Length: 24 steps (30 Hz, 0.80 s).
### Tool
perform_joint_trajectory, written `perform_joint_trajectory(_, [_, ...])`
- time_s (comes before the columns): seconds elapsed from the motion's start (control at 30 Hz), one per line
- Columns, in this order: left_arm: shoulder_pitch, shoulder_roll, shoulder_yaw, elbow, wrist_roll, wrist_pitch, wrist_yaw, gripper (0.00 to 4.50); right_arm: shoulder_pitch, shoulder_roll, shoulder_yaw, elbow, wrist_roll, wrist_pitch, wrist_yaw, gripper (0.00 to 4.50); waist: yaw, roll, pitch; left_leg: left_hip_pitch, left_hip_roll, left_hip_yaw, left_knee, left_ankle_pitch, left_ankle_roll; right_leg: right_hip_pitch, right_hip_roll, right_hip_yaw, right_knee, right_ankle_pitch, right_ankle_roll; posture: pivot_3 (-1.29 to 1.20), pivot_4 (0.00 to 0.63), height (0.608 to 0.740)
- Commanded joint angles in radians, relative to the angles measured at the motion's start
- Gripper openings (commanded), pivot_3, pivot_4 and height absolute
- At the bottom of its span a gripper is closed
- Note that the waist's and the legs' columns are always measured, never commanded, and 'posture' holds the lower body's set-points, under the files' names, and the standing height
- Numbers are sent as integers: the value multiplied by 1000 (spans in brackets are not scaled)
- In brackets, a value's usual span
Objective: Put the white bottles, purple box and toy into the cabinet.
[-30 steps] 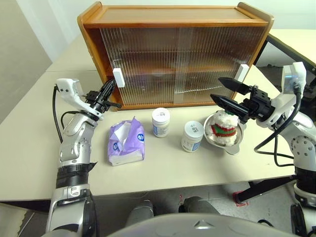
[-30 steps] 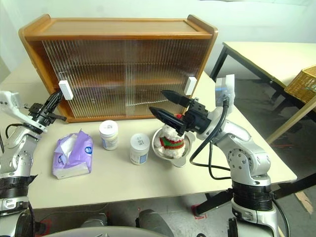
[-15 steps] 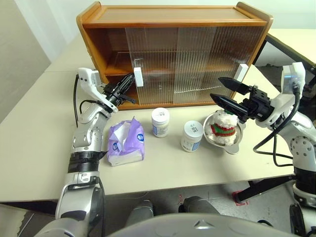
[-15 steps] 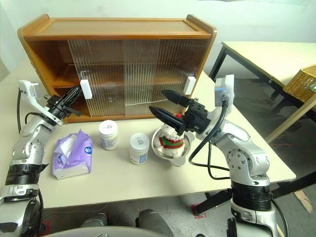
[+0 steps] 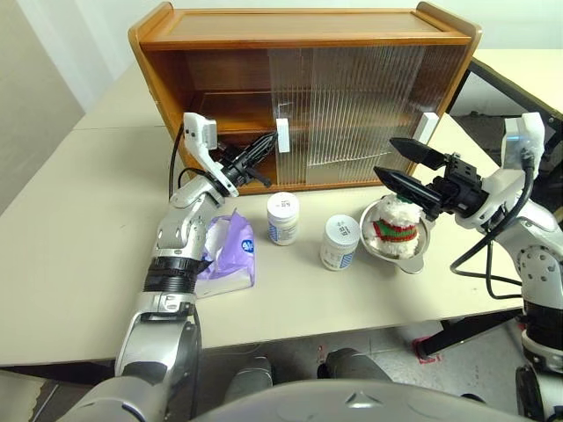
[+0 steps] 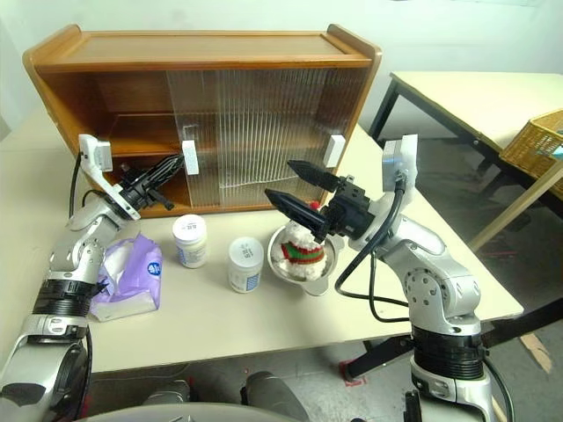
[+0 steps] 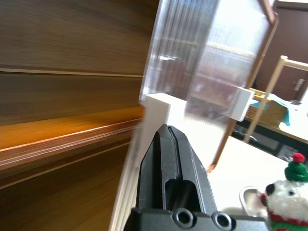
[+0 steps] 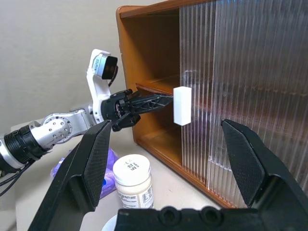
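Wooden cabinet (image 5: 299, 35) stands along the far edge of the table (image 5: 70, 264), two shelves, ribbed clear sliding doors. Left sliding door (image 5: 339, 110) is pushed over toward the right half, so the left part of both shelves is uncovered; its white handle (image 5: 283, 148) sits near mid-front of the cabinet. Second white handle (image 5: 427, 129) is at the cabinet's right end.

Left gripper (image 5: 264, 145): fingers pressed together, nothing between them, tips right at the left face of the first white handle. Contact looks likely in the left wrist view, where the black fingers (image 7: 168, 159) end against the white block, but I cannot tell for certain.

Right gripper (image 5: 400, 163): jaws spread wide, empty, raised above the table near its right edge, just above and in front of the toy (image 5: 396, 224). No contact with it.

Task items, all outside the cabinet, in a row in front of it:
- purple box (image 5: 227, 259), toward the left, lying under the left forearm, white tissue showing at its top.
- white bottles: one (image 5: 283, 218) upright near the middle, just in front of the cabinet's base; the other (image 5: 339, 242) upright, a little to the right and nearer the front edge. The two stand apart.
- toy sits in a round steel bowl (image 5: 418, 257) right of the second bottle.

Second table (image 6: 457, 92) and a wicker basket (image 6: 538, 145) stand off to the right.
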Motion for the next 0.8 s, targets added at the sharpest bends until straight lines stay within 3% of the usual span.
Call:
perform_joint_trajectory(0.03, [-28,-13,-22,32,26,8,-11,24,10,-3,-4,-20,2,-4,-6,4500,-6,0,0,0,0,0,0,0,0,0,0,0,0,0,0,-273,0,740])
perform_joint_trajectory(0.3, [-50,-36,-7,33,29,3,-2,24,6,-11,-5,-20,3,3,-5,4500,-24,0,0,-1,0,0,1,0,0,0,0,0,0,-1,1,-268,0,740])
perform_joint_trajectory(0.63, [125,6,61,-234,-75,91,9,24,-6,-15,5,2,-1,4,10,4500,-35,0,0,-7,-1,1,1,0,0,-5,2,0,0,0,5,-243,0,740])
perform_joint_trajectory(0.8, [143,12,83,-224,-53,80,60,24,-13,-15,9,10,-2,5,18,4500,-25,0,0,-7,-1,1,3,0,1,-5,2,0,0,0,5,-237,0,740])
